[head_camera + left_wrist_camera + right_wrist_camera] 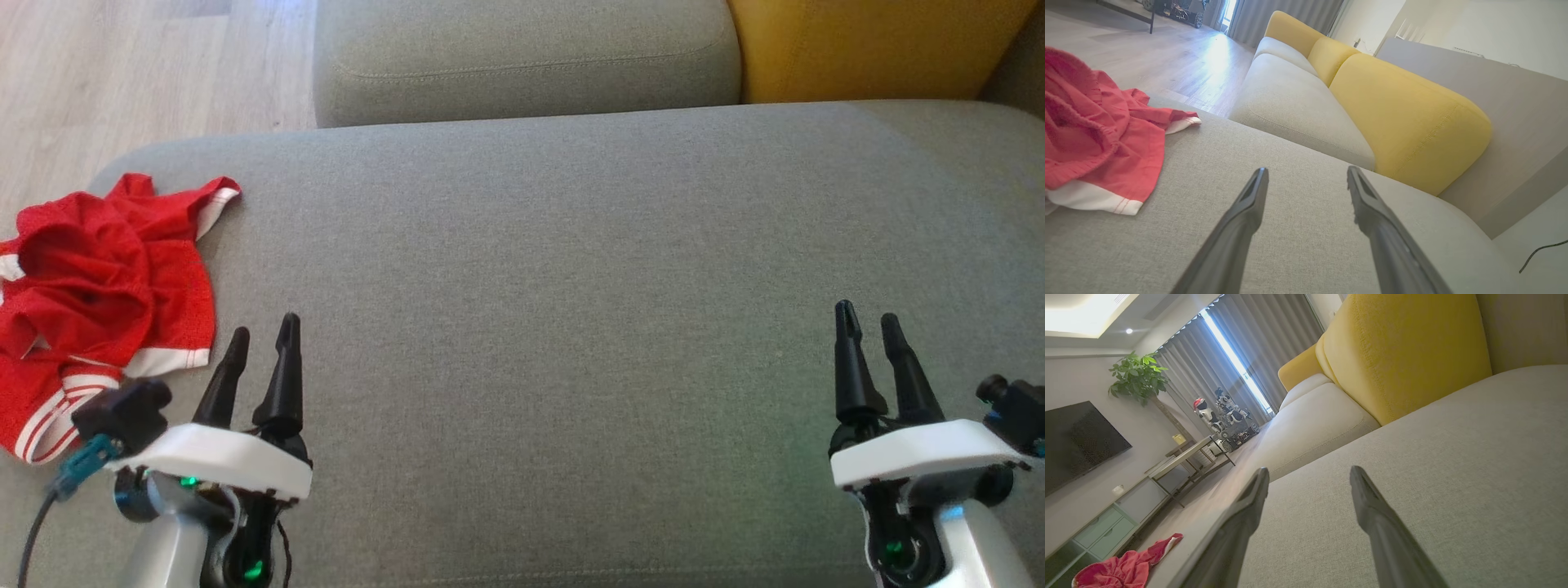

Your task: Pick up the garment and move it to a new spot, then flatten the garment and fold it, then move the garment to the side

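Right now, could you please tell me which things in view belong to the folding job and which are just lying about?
For the job: red garment with white trim, grey sofa seat, left gripper, right gripper, both open.
Just lying about: yellow back cushion, television, potted plant, another robot.

Grey sofa (571, 245), yellow back cushions (1404, 122), pale wood floor (122, 73), grey curtains (1241, 347) backlit, wall TV (1077, 441).

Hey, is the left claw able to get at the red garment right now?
Probably yes. The left claw stands open, the red garment lies crumpled just to its left on the grey cushion, with nothing between them.
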{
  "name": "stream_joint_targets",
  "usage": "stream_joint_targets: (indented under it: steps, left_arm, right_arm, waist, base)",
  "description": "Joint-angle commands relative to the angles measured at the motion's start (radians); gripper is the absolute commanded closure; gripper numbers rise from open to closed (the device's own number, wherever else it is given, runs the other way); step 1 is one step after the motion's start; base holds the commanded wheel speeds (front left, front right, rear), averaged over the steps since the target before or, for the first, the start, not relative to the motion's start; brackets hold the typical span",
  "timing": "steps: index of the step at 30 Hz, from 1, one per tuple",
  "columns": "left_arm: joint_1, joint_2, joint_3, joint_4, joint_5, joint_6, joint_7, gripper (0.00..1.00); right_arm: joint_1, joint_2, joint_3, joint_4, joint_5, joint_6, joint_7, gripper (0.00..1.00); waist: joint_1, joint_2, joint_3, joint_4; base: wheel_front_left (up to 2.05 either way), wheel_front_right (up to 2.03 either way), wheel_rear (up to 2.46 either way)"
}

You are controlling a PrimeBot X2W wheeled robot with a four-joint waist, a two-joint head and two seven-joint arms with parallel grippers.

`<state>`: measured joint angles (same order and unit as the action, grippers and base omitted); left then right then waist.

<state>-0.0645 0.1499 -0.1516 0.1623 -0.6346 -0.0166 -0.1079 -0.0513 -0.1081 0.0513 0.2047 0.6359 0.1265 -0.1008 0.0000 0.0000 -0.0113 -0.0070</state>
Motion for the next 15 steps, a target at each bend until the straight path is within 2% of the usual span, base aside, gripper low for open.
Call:
stream_joint_targets:
  steps: [1,15]
  left_arm:
    - [-0.054,0.027,0.013,-0.035,0.041,0.008,-0.017,0.00]
    - [-0.059,0.048,-0.009,0.000,0.176,0.026,-0.055,0.00]
  right_arm:
    - [-0.053,-0.019,0.017,-0.032,-0.042,0.003,-0.017,0.00]
    - [-0.054,-0.011,0.039,-0.015,-0.186,0.003,-0.039,0.00]
  waist:
    - [0.0000,0.0000,0.000,0.000]
    - [0.0000,0.0000,0.001,-0.004]
  base:
    - [0.00,0.00,0.00]
    - [0.00,0.00,0.00]
